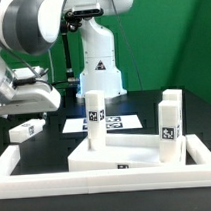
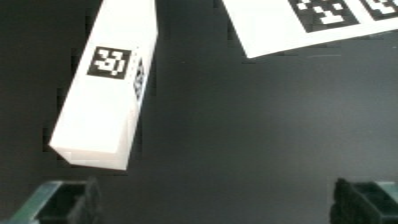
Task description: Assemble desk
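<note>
A flat green wall (image 1: 175, 35) stands behind a matte black worktop (image 1: 55, 141), which is evenly lit and edged by a low white border rail (image 1: 26, 163).

desk panel (image 1: 121, 158): plain white
upright leg posts (image 1: 95, 121): white, each with a black-and-white square tag on its side
loose leg post (image 2: 111, 85): white, black-and-white tag
marker board (image 2: 320, 22): white, printed black-and-white tags
border rail (image 1: 37, 182): white
tabletop (image 2: 267, 120): black
arm (image 1: 29, 27): grey-white
backdrop (image 1: 175, 30): green
</note>
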